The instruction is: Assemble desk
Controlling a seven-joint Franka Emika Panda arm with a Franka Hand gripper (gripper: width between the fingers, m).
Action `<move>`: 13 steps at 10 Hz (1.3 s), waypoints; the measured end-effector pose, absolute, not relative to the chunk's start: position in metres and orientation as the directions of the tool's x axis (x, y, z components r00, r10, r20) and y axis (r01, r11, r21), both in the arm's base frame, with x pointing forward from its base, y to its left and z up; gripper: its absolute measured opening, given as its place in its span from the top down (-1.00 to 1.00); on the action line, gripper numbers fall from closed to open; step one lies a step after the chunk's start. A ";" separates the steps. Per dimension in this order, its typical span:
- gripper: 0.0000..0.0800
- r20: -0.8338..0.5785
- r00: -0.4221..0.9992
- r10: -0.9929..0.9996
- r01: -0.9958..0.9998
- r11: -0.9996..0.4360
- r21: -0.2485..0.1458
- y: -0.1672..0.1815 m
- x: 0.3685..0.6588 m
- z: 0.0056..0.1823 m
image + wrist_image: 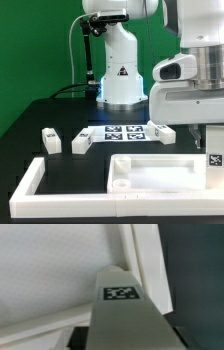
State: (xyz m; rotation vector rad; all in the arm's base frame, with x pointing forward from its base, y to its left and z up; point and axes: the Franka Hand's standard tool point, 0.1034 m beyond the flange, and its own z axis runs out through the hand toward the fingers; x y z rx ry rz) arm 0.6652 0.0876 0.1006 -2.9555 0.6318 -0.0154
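The white rimmed desk tabletop (150, 172) lies flat at the front of the table. My gripper (212, 138) is at its near corner on the exterior view's right, shut on a white leg (213, 158) with a tag. In the wrist view the held leg (122, 292) stands between my dark fingers (86, 336), with its far end at the inside corner of the tabletop's rim (140, 258). I cannot tell whether it is touching. Three more legs lie loose: two (50, 140) (82, 143) to the left and one (161, 132) behind the tabletop.
The marker board (120, 132) lies fixed behind the tabletop. A long white border rail (30, 182) runs round the left and front of the table. The robot's white base (122, 75) stands at the back.
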 end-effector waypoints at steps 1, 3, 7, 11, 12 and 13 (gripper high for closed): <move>0.28 -0.024 0.872 -0.489 -0.489 -0.865 -0.118 0.088 0.666 0.101; 0.28 -0.049 0.677 -0.735 -0.734 -0.669 -0.112 0.089 0.666 0.101; 0.27 -0.203 0.134 -0.970 -0.989 -0.119 -0.082 0.090 0.665 0.100; 0.27 -0.236 -0.100 -0.967 -0.993 0.112 -0.039 0.091 0.665 0.099; 0.27 -0.240 -0.194 -0.951 -0.979 0.205 -0.023 0.092 0.666 0.099; 0.27 -0.247 -0.305 -0.920 -0.948 0.317 -0.009 0.093 0.667 0.099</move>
